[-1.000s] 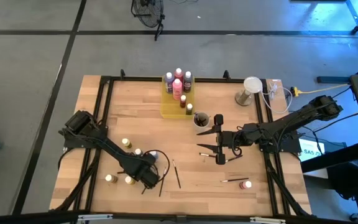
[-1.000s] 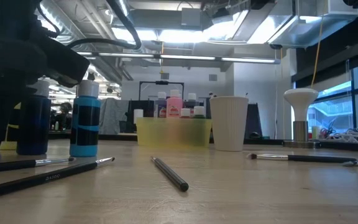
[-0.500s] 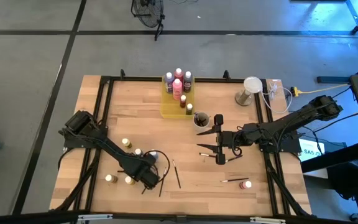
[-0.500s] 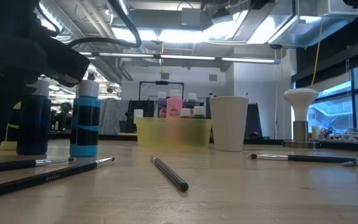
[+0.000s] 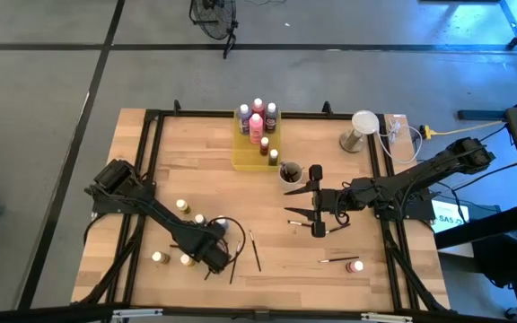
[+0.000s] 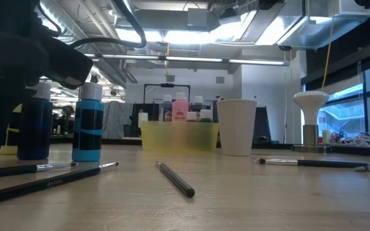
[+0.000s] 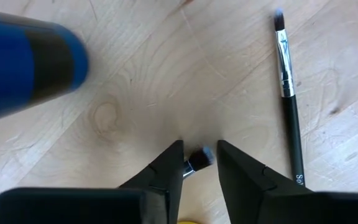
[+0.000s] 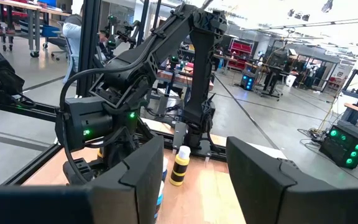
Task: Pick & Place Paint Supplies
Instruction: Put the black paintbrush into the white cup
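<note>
Grey floor surrounds the pale wooden tabletop (image 5: 205, 179) in the high view. A translucent yellow rectangular tray (image 5: 245, 152) near the far edge holds several small paint bottles with pink, red and white caps (image 5: 257, 120), and a small grey round cup (image 5: 291, 174) stands just beside it. The left claw (image 5: 215, 258) sits low near the front-left corner among loose yellow-capped and white-capped bottles (image 5: 183, 206); thin dark brushes with pale tips (image 5: 254, 248) lie close by. The right claw (image 5: 315, 211) hangs above the middle of the tabletop, right of centre, its fingers parted with nothing between them.

Low view: a blue paint bottle with a pale cap (image 6: 89, 125) stands at the left, brushes lie flat along the front, and the tray and cup stand farther back.

Left wrist view: the left claw (image 7: 199, 163) is narrow, its fingers flanking a brush's pale tip (image 7: 200, 158); whether they pinch it I cannot tell.

Right wrist view: the right claw's wide fingers (image 8: 143, 163) frame a yellow bottle (image 8: 179, 165).
</note>
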